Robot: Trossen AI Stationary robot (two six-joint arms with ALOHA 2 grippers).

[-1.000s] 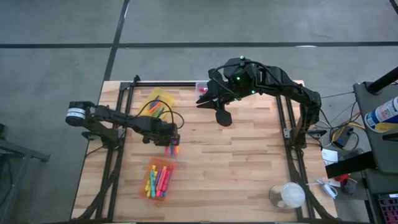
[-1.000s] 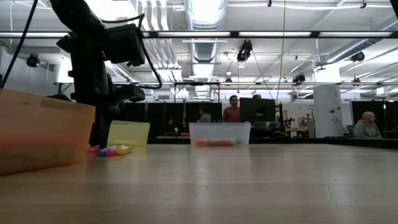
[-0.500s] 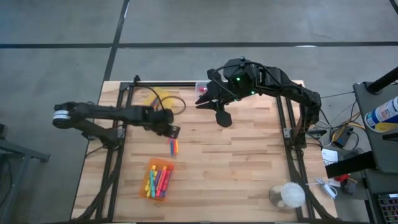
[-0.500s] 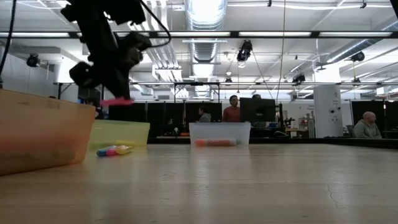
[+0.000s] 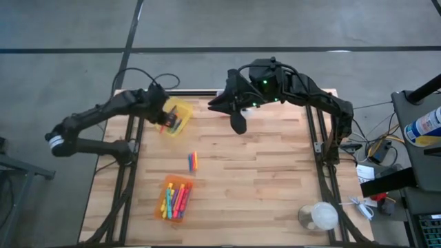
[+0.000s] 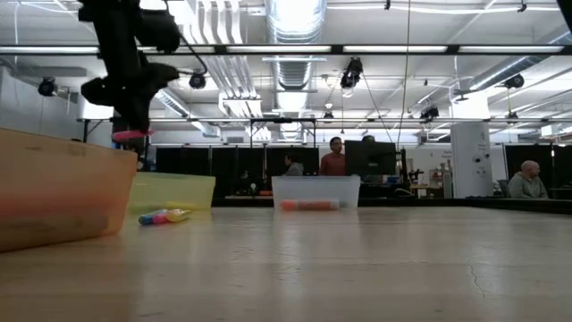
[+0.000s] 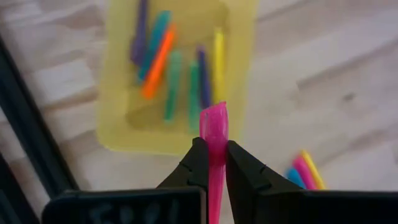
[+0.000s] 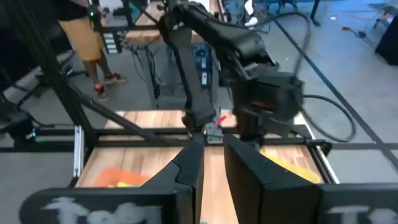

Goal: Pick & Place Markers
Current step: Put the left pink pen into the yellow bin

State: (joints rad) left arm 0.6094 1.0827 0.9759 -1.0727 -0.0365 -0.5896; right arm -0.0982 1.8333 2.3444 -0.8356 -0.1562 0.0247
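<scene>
Clamping a pink marker [image 7: 215, 140] between my left fingers [image 7: 194, 165], I held my left gripper [image 5: 163, 124] above the yellow bin [image 7: 244, 74] at the table's far left. The marker ran up through the pinch, its tip poking out past my fingertips and pointing at the bin's near rim. Inside that bin lay several markers [image 7: 174, 62] in purple, teal, orange, green and yellow. A few loose markers [image 5: 193, 161] lay on the bare wood at mid-table, well apart from my fingers, and more filled the orange bin [image 5: 176, 198] nearer the front edge. My right gripper [image 5: 238, 124] hung over the far middle of the table, its fingers [image 8: 186, 168] nearly together with a narrow gap and nothing in it.
</scene>
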